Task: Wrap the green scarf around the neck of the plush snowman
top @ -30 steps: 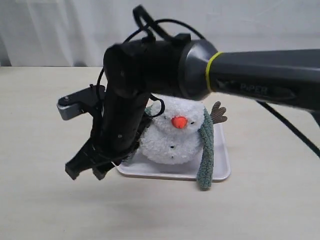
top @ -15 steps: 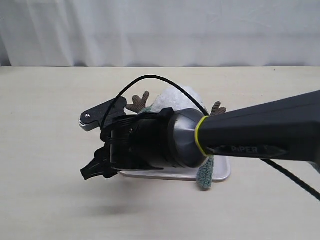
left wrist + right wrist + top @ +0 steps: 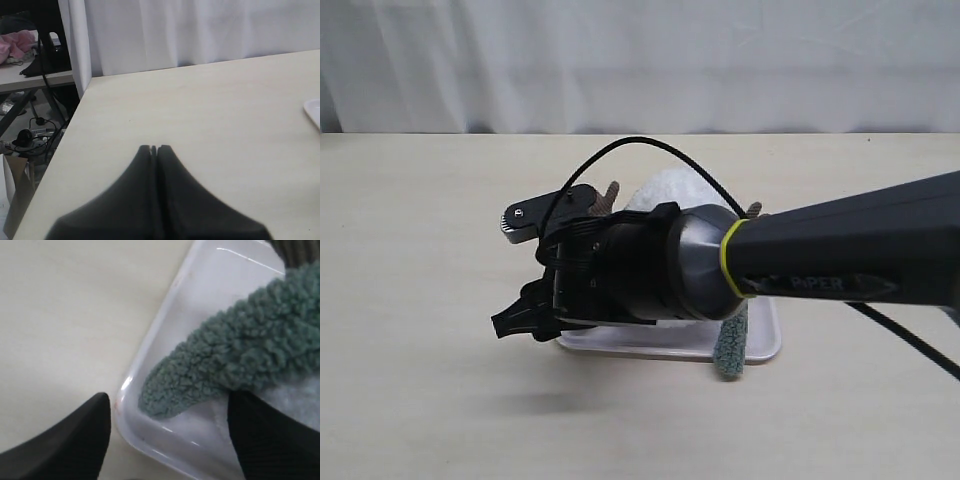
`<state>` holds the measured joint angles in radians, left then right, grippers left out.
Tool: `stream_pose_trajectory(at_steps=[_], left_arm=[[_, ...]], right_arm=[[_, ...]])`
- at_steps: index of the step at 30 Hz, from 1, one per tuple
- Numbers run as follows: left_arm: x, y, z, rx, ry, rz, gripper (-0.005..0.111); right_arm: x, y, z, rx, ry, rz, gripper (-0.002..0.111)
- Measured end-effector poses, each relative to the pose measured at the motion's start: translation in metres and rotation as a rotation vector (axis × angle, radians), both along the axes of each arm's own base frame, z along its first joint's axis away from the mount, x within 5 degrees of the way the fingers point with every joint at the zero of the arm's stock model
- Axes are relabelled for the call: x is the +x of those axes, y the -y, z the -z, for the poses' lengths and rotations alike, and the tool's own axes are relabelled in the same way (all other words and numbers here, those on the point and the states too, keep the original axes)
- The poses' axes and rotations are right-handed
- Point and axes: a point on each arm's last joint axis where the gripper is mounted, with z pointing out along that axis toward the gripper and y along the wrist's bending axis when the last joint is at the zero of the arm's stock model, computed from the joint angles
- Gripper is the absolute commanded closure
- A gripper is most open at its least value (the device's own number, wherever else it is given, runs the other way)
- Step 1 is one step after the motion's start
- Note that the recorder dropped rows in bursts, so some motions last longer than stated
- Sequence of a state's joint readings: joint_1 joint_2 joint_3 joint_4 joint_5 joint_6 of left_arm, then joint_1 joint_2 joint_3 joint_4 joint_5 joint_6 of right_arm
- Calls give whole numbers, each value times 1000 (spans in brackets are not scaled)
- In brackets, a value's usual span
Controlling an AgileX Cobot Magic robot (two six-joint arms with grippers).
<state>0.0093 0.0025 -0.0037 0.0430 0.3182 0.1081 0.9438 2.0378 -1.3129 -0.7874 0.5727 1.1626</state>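
Note:
The plush snowman [image 3: 665,186] sits on a white tray [image 3: 765,340]; only the top of its white head and the brown twig arms show above my right arm. Its neck is hidden behind that arm. One end of the green scarf [image 3: 730,350] hangs over the tray's front rim. Its other end [image 3: 235,357] lies inside a tray corner [image 3: 142,432]. My right gripper [image 3: 525,322] [image 3: 170,437] hovers open over that corner, one finger outside the rim and one over the tray, holding nothing. My left gripper [image 3: 154,148] is shut and empty above bare table, far from the tray.
The tray's edge [image 3: 312,109] shows at the side of the left wrist view. The tabletop's edge [image 3: 75,125] drops to a floor with cables and stands. A white curtain [image 3: 640,60] hangs behind the table. A black cable [image 3: 650,150] loops above my right wrist.
My right arm has swung down in front of the snowman, hiding its face and most of the scarf. Its jaws have spread wider over the tray corner.

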Motion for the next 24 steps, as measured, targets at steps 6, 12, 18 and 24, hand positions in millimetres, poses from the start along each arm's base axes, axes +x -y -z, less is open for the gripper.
stream_pose_trajectory(at_steps=[6,12,18,24], left_arm=[[0,0,0,0,0,0,107],[0,0,0,0,0,0,107],[0,0,0,0,0,0,107],[0,0,0,0,0,0,107]], right_arm=[[0,-6,7,42,-15,-25,45],[0,-12,35,39,-54,-55,45],[7,-8,38,47,-54,-48,45],[16,1,38,51,-52,-10,54]])
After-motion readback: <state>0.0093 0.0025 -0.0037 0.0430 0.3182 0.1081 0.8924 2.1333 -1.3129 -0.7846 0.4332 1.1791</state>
